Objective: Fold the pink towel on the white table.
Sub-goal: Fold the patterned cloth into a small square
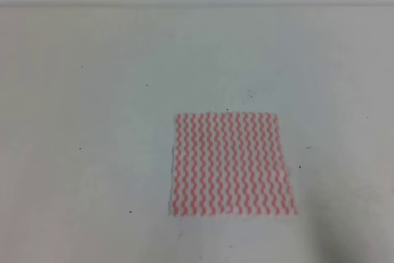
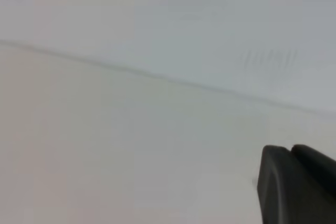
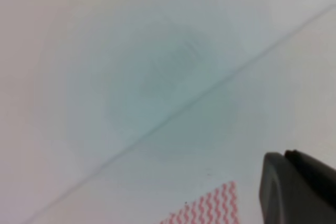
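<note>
One pink towel (image 1: pixel 232 164) lies flat and squared-off on the white table (image 1: pixel 86 152), a little right of centre and toward the near edge in the high view, its wavy red-and-white stripes running front to back. No arm or claw reaches into that view; the cloth sits alone with nothing touching it.

From the right wrist camera a corner of the towel (image 3: pixel 210 208) peeks in at the bottom of the picture, with part of the right claw (image 3: pixel 296 187) showing as a dark block at the lower right corner. The left claw (image 2: pixel 296 184) appears the same way in its own view, above bare tabletop with no cloth in sight. So little of each claw is visible that how far either is open cannot be told; neither appears to be holding anything.

The cloth shows no crease or doubled edge that can be made out, though the picture is soft, so the fold looks either not yet started or already done. If it is still to come, the next move calls for bringing a claw down to an edge or corner, pinching the thin fabric off the surface and carrying it over to the opposite side.

Count: one towel, one table, two claws partly seen.
</note>
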